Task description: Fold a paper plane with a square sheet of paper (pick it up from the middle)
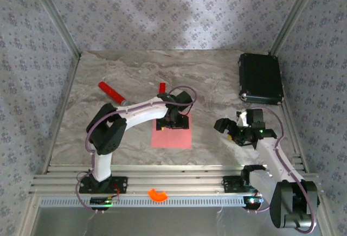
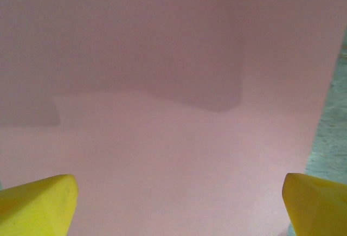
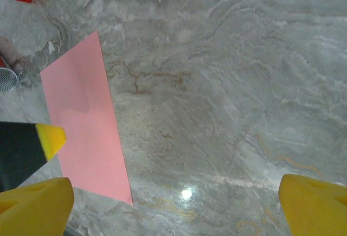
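The square sheet of paper (image 1: 173, 138) is seen lying flat and uncreased on the marbled desk (image 1: 217, 84), towards its near side, with the left pincer (image 1: 172, 119) hung directly over the sheet's far half. Its yellow fingertips (image 2: 38, 203) are spread wide and nothing is pinched between them. In the left wrist view the pink surface lies close beneath the pincer, with a strip of desk showing at the right. The right pincer (image 1: 226, 126) is likewise held spread and empty, above bare desk and well to the right of the sheet. A small red block (image 1: 161, 88) and a red stick (image 1: 111, 93) are left beyond the sheet, and a black case (image 1: 261, 78) sits at the far right corner. No fold has been made, so the step in hand is judged to be the 1st, the pick-up from the middle. The next move is thought to call for a straight descent onto the centre and a gentle closing, so that the thin paper is gathered into a ridge rather than slid or crumpled
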Motion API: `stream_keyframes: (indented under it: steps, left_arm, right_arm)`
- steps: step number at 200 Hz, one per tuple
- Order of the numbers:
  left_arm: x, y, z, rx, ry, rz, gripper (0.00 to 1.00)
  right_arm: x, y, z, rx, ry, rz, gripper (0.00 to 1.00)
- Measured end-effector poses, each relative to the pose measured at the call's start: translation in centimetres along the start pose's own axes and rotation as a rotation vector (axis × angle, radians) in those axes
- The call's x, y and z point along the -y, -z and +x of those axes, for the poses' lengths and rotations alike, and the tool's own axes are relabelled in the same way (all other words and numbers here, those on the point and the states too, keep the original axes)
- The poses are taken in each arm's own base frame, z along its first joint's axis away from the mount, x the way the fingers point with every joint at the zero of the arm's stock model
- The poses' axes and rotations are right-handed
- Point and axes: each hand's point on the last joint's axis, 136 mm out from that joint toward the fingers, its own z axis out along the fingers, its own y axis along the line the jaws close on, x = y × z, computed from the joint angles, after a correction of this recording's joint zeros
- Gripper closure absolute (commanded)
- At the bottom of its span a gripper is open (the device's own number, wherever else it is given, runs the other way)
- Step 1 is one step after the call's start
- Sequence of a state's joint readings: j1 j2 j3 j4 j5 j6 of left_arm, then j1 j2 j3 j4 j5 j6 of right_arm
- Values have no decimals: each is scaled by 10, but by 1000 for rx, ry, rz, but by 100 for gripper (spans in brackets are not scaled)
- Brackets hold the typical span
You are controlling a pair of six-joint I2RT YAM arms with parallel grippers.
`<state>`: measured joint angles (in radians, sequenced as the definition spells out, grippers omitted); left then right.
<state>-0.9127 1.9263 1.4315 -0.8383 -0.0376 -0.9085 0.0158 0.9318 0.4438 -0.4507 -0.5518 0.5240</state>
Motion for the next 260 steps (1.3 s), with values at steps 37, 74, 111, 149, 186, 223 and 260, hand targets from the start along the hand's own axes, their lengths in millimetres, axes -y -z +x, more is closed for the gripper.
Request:
stream_keyframes:
  steps: [37,74,111,149,186,223,260]
  left_arm:
    - [-2,-7,-1,0,22,-19,3]
    - [-4,-25,1,-20,26,-54,3]
    - [-4,-35,0,-18,23,-66,3]
    - [-4,-36,-2,5,15,-67,8]
    - [-2,-37,-2,21,2,-61,13]
    - [-3,-36,-1,23,-35,-57,25]
    - [-1,-35,-3,36,-82,-44,47]
  right_arm:
    - [2,0,8,-37,-15,2,1]
    - [5,0,15,-64,-32,10,1]
    - [7,-2,24,-101,-39,22,1]
    - [4,-2,30,-114,-19,20,1]
    - [-1,7,29,-76,2,7,1]
    - [-9,20,24,14,35,-19,1]
    - [-2,22,36,53,5,-43,1]
